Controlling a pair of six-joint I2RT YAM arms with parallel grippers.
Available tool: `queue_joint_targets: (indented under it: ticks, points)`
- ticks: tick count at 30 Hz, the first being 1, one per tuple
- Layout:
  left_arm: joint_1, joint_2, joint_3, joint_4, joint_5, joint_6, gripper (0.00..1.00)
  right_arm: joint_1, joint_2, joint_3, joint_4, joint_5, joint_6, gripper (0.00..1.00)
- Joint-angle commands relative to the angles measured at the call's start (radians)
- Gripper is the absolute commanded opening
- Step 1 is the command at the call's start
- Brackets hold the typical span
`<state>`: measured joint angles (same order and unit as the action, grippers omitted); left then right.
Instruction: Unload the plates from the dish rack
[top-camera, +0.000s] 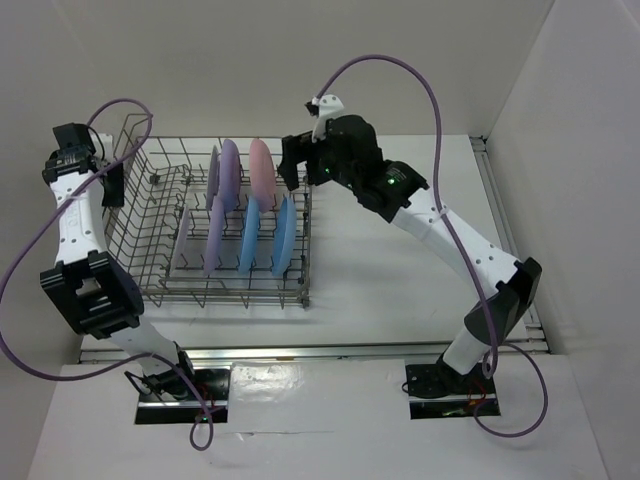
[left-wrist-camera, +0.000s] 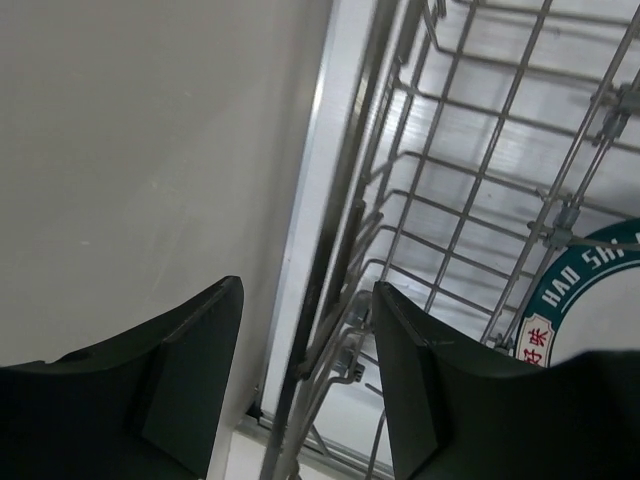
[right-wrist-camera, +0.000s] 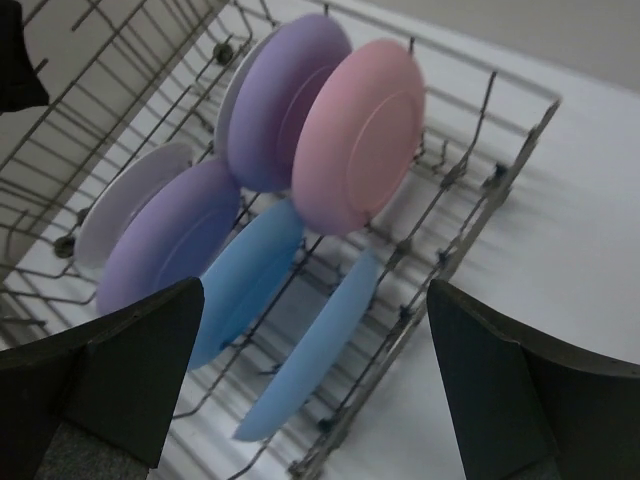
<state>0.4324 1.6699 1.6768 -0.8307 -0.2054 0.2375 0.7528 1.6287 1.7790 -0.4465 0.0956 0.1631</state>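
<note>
The grey wire dish rack (top-camera: 150, 230) stands on the left half of the table. Upright in it are a pink plate (top-camera: 262, 168), a lavender plate (top-camera: 230, 170), two blue plates (top-camera: 285, 235), another lavender plate (top-camera: 215, 238) and two white plates (top-camera: 183, 240). My right gripper (top-camera: 295, 160) is open and empty above the rack's far right corner, looking down on the pink plate (right-wrist-camera: 360, 135) and the nearest blue plate (right-wrist-camera: 310, 350). My left gripper (left-wrist-camera: 305, 360) is open, its fingers either side of the rack's left wire wall (left-wrist-camera: 330, 300). A teal-rimmed white plate (left-wrist-camera: 590, 300) shows beside it.
White walls close in on the left (left-wrist-camera: 150, 150), the back and the right (top-camera: 580, 150). Bare white table (top-camera: 400, 280) lies to the right of the rack. The left arm (top-camera: 80, 220) runs along the rack's left side. Purple cables loop over both arms.
</note>
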Motion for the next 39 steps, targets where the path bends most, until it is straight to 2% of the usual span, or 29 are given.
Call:
queue_joint_targets:
  ticks: [1, 5, 9, 17, 22, 25, 30, 31, 37, 39]
  points:
    - [0.005, -0.012, -0.048, 0.041, 0.05, 0.017, 0.66, 0.046, 0.048, 0.016, -0.154, 0.007, 0.234, 1.0]
    - [0.014, -0.03, -0.092, 0.059, 0.06, 0.017, 0.65, 0.08, 0.097, 0.046, -0.239, 0.042, 0.318, 1.0]
    - [0.014, -0.055, -0.123, 0.12, 0.06, 0.037, 0.65, 0.091, 0.106, 0.019, -0.239, 0.072, 0.38, 0.99]
    - [0.023, -0.055, -0.163, 0.176, 0.061, 0.046, 0.65, 0.143, 0.203, 0.033, -0.255, 0.153, 0.428, 0.81]
    - [0.023, -0.055, -0.181, 0.194, 0.08, 0.056, 0.64, 0.143, 0.244, 0.042, -0.276, 0.174, 0.507, 0.84]
    - [0.032, -0.045, -0.181, 0.194, 0.089, 0.056, 0.64, 0.143, 0.244, 0.017, -0.262, 0.185, 0.516, 0.81]
    - [0.032, -0.045, -0.19, 0.194, 0.098, 0.065, 0.62, 0.143, 0.255, 0.017, -0.251, 0.194, 0.516, 0.66]
    - [0.032, -0.045, -0.19, 0.194, 0.098, 0.065, 0.62, 0.154, 0.266, 0.026, -0.251, 0.194, 0.516, 0.56]
    - [0.032, -0.045, -0.19, 0.205, 0.089, 0.065, 0.61, 0.2, 0.306, 0.175, -0.36, 0.268, 0.466, 0.34]
    - [0.032, -0.036, -0.19, 0.205, 0.098, 0.065, 0.61, 0.2, 0.316, 0.197, -0.379, 0.277, 0.455, 0.19]
